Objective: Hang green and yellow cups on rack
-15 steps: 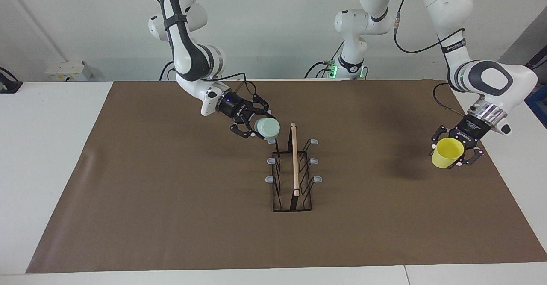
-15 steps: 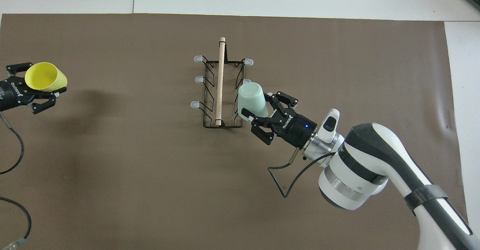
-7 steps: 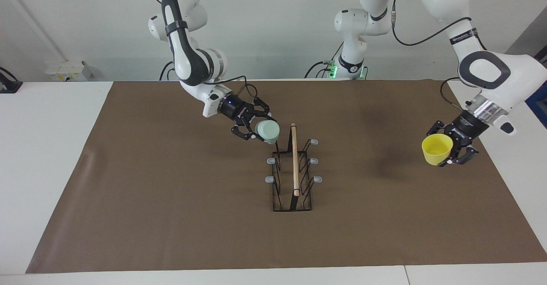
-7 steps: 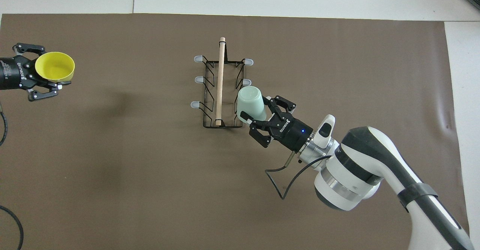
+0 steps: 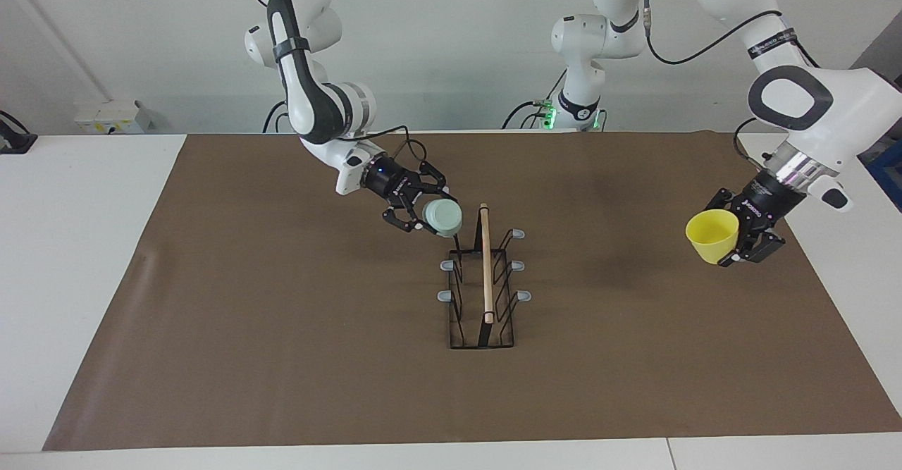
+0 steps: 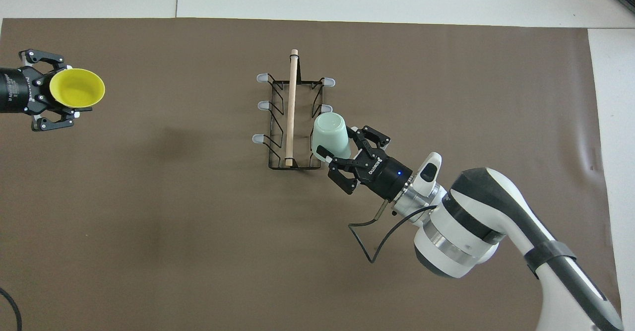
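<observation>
Brown mat point(image 5: 282, 357) covers white table point(image 5: 77, 244); pale wall point(image 5: 437, 47).

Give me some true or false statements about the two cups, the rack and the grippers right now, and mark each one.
1. The right gripper holds the green cup. True.
2. The yellow cup already hangs on the rack. False: the left gripper holds it in the air, over the brown mat at the left arm's end of the table.
3. The green cup is at the rack's end nearer the robots. True.
4. The yellow cup's mouth points down. False: its open mouth faces up.
5. The rack lies tipped over. False: it stands upright, wooden rod on top.
</observation>
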Available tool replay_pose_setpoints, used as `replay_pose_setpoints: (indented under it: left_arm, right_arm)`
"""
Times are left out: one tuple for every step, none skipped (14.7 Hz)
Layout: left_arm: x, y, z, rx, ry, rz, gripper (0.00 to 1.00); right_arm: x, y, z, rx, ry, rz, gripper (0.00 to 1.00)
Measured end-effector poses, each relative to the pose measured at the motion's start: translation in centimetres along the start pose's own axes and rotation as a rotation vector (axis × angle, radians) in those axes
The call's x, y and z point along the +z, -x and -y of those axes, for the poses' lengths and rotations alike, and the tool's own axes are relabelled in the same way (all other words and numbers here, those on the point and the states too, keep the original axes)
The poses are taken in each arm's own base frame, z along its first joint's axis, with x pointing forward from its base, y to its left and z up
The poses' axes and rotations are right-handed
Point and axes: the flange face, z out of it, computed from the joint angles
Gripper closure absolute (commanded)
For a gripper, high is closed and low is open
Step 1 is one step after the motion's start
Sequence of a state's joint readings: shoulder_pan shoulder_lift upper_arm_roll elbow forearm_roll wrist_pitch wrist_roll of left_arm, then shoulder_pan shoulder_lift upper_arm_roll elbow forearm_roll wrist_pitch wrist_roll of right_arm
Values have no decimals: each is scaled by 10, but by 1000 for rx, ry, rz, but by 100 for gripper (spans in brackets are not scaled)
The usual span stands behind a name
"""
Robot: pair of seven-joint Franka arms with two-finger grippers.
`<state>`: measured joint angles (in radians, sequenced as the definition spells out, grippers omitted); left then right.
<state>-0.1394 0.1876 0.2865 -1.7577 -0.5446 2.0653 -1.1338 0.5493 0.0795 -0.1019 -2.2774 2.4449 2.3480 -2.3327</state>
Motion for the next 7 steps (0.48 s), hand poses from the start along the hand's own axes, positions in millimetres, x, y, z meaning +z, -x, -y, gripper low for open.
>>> replay_pose_setpoints:
  left_arm:
    - [5,16,-1,28,-21,-26,100]
    - [9,30,-2,58,-32,-51,100]
    - [12,40,-4,87,-34,-77,100]
    - [13,48,-5,112,-34,-102,100]
    - [15,55,-6,132,-36,-127,100]
    - [18,62,-8,153,-36,-159,100]
    - [21,71,-9,172,-32,-193,100]
  right_arm:
    - [2,2,0,-10,-8,-14,100]
    - [6,6,-1,-15,-14,-34,100]
    - [9,13,-2,-19,-14,-44,100]
    - [11,18,-4,-20,-14,-46,100]
    - [13,21,-6,-20,-15,-43,100]
    - [13,22,-7,-20,-13,-42,100]
    - [14,22,-8,-20,-13,-42,100]
